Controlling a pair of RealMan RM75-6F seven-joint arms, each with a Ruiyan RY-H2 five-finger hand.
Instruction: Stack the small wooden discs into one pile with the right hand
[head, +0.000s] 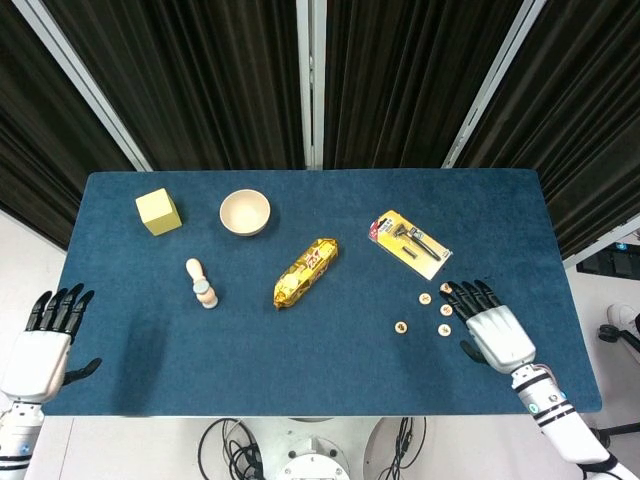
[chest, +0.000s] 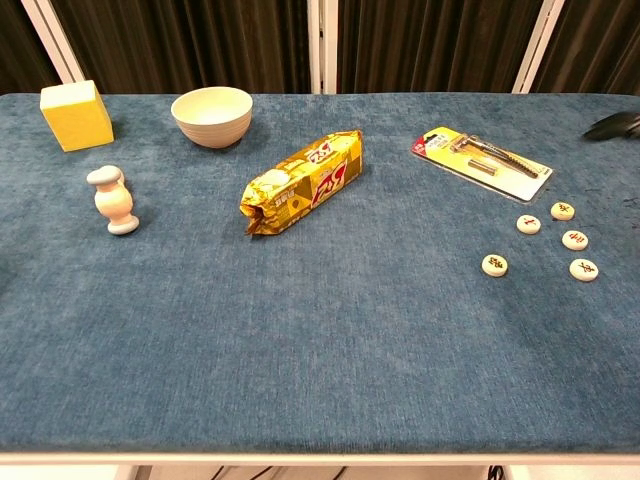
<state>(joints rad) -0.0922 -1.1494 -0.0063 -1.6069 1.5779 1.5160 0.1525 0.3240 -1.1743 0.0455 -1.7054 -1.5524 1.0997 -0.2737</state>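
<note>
Right hand (head: 493, 330) hovers, seemingly empty, beside wooden discs (head: 445, 310).

No bare cloth shows between the right hand (head: 495, 333) and the discs (head: 438, 309); the razor pack (head: 410, 243) crowds their far side.

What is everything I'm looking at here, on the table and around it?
wooden discs: five, pale with dark marks, loose cluster on the table's right side, none stacked
razor pack: one, red-and-yellow card, just behind the discs
snack packet: one, gold, table middle, lying at an angle
bowl: one, cream, back left
block: one, yellow, back left corner
wooden peg figure: one, pale, left side
table: one, blue cloth top
curtains: dark, behind the table
right hand: white with black fingers, spread over the table beside the discs, holding nothing
left hand: same colours, off the table's left edge, holding nothing
</note>
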